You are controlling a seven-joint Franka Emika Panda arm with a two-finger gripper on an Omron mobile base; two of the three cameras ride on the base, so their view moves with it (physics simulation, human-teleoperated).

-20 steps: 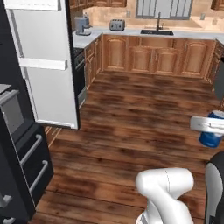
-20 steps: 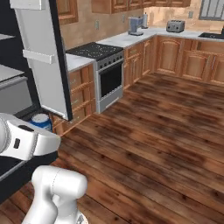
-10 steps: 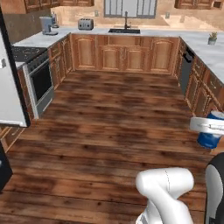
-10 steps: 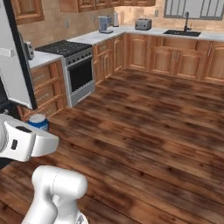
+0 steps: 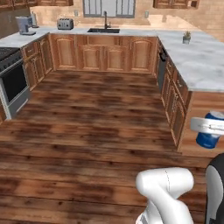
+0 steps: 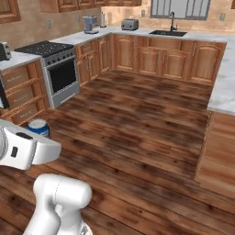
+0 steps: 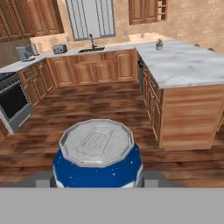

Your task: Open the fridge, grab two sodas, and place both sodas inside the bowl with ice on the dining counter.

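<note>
Hand view puts the blue soda (image 7: 97,155) at 6 o'clock, upright, silver top up, seated in your end effector (image 7: 97,186), which is closed around it. Keep the can level and the grip steady while the base drives; judge your approach toward the marbled bench (image 7: 188,65) at 2 o'clock. Beyond lies plank wood floor (image 7: 100,100), then wooden cabinets (image 7: 92,65) and the sink (image 7: 91,49) at 12 o'clock.

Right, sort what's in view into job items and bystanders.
For the job:
- blue soda can, carried in the hand
- marbled counter on a wooden base

Just standing about:
- oven range
- toaster
- sink with tap
- coffee maker
- small potted plant
</note>
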